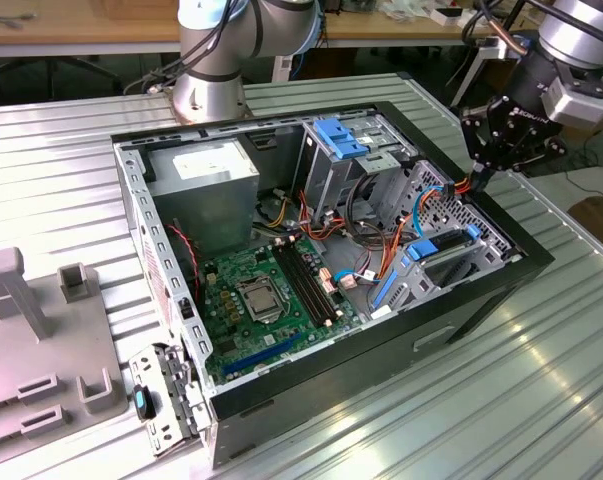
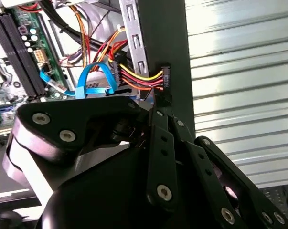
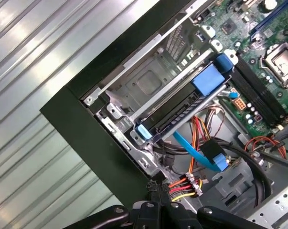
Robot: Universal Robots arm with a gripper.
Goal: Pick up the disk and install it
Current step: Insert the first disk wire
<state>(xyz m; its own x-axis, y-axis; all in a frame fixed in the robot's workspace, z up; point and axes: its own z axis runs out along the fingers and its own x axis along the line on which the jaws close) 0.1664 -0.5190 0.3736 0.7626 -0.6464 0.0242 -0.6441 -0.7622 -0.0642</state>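
Gripper fingers pinched shut on black power plug at computer case edge; disk sits in drive bay at case corner, near plug, beside motherboard.

place: robotics lab | evidence: opened computer case, ribbed metal table, wooden desk behind

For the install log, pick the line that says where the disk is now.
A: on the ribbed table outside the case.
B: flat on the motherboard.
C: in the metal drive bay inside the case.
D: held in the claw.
C: in the first wrist view the disk, in its blue carrier, lies in the metal bay, apart from the claw.
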